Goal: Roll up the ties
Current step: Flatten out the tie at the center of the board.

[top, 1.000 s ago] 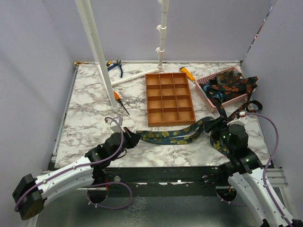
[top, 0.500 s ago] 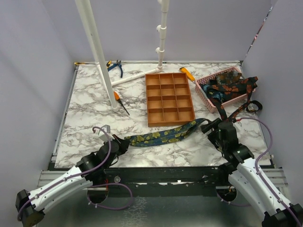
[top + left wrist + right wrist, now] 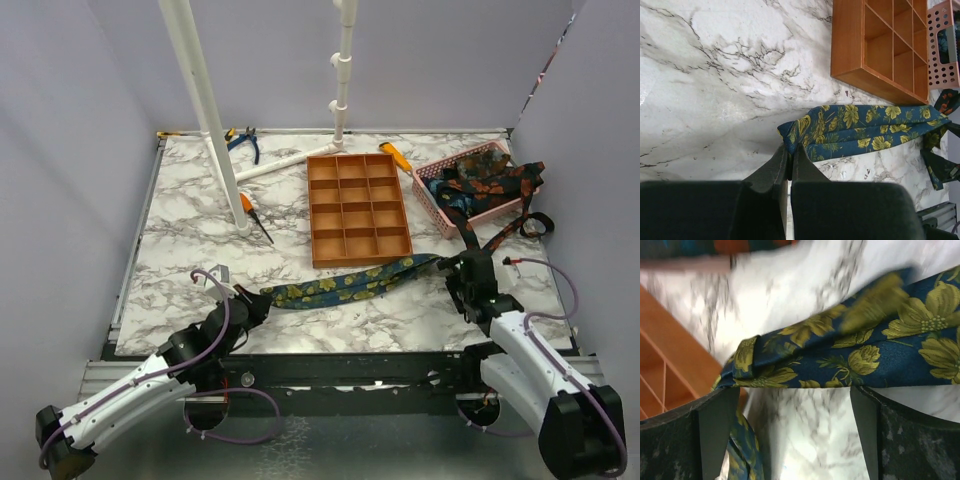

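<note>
A navy tie with yellow flowers lies stretched across the marble table, just in front of the orange tray. My left gripper is shut on its left end; in the left wrist view the folded tie runs right from the closed fingertips of that gripper. My right gripper hovers at the tie's right end, open. In the right wrist view the tie lies just beyond the spread fingers of the right gripper, with a piece of it showing between them. More ties are piled in the pink basket.
The orange compartment tray stands mid-table, and the pink basket sits at the right with a tie trailing out toward the right edge. A white pipe stand, blue pliers and an orange-handled tool are at the back left.
The left gripper pulled back toward the near left with the tie's end, straightening the tie. The right gripper opened wider, came down and turned.
</note>
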You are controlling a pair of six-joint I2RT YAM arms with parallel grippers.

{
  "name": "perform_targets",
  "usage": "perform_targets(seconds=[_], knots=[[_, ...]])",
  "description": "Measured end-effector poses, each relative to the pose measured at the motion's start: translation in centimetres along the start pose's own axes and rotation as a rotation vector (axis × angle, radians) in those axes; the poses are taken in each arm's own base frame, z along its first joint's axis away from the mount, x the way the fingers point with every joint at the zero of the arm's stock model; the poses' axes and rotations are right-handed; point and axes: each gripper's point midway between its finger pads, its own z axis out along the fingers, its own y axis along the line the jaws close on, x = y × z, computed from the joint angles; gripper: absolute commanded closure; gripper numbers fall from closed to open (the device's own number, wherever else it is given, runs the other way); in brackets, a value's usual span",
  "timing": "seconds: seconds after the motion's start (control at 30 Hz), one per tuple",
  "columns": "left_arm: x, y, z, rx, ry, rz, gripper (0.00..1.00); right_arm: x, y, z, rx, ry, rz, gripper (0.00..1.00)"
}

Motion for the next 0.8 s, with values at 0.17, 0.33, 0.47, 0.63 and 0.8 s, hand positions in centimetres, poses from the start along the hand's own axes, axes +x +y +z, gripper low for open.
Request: perform_targets(seconds=[0.17, 0.33, 0.47, 0.63, 0.8], knots=[[-0.2, -0.2, -0.1, 0.012, -0.005, -0.009, 1.0, -4.4, -0.9, 1.2, 0.051, -0.12, 0.06, 0.04], [-0.3, -0.3, -0.2, 0.018, -0.009, -0.015, 1.0, -8.6, 1.3, -0.2, -0.041, -0.262, 0.021, 0.04], [-0.2, -0.3, -0.2, 0.017, -0.008, -0.014, 1.0, -10.2, 4.9, -1.8, -0.128, -0.267, -0.013, 0.08], [-0.2, -0.2, -0.2, 0.014, -0.006, -0.011, 1.0, -8.0, 6.1, -2.8, -0.226, -0.151, -0.008, 0.11], [0.1, 0.1, -0.1, 0.001, 0.001, -0.003, 1.0, -3.5, 3.1, -1.0, -0.166, 0.012, 0.049, 0.14]])
